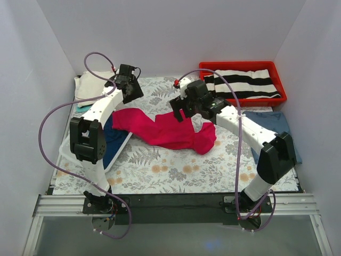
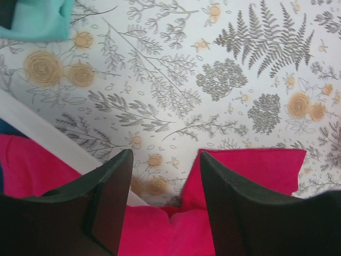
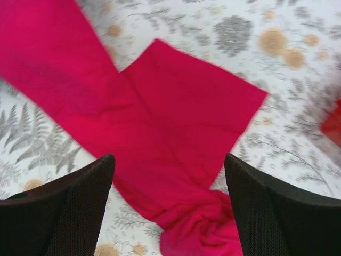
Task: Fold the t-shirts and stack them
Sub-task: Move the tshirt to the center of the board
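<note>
A bright red t-shirt [image 1: 165,130] lies crumpled and stretched across the middle of the floral cloth. My left gripper [image 1: 129,92] hovers over its left end. In the left wrist view that gripper [image 2: 166,154] is open, with red cloth [image 2: 160,229] lying below the fingers and nothing pinched. My right gripper [image 1: 180,113] hangs above the shirt's middle. It [image 3: 169,157] is wide open over the red t-shirt [image 3: 160,117] and a bunched fold. A navy t-shirt [image 1: 114,141] lies on a white tray at the left. Cream [image 1: 93,85] and teal [image 1: 82,108] folded t-shirts sit at the back left.
A red bin [image 1: 277,72] at the back right holds a black-and-white striped garment [image 1: 242,82]. A blue-grey shirt [image 1: 272,125] lies at the right edge under the right arm. White walls enclose the table. The teal cloth [image 2: 37,18] and the tray's white edge [image 2: 53,141] show in the left wrist view.
</note>
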Motion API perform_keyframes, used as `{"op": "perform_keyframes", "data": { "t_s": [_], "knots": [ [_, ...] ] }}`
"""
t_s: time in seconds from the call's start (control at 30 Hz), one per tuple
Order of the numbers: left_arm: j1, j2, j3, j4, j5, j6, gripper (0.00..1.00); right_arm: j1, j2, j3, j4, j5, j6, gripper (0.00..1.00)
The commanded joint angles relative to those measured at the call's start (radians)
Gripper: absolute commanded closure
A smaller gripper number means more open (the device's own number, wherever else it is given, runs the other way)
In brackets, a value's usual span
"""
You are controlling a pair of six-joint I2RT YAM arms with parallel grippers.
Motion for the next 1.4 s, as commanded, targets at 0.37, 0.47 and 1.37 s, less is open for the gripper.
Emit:
{"op": "perform_keyframes", "data": {
  "t_s": [0.37, 0.47, 1.37],
  "knots": [
    [0.074, -0.077, -0.118, -0.044, 0.074, -0.044, 0.49, 0.136, 0.284, 0.095, -0.082, -0.185, -0.075, 0.12],
    [0.103, -0.079, -0.124, -0.055, 0.06, -0.048, 0.49, 0.136, 0.333, 0.111, -0.082, -0.188, -0.075, 0.12],
    [0.402, -0.102, -0.284, -0.033, -0.021, -0.055, 0.5, -0.04, 0.213, -0.201, -0.213, 0.151, 0.062, 0.99]
  ]
}}
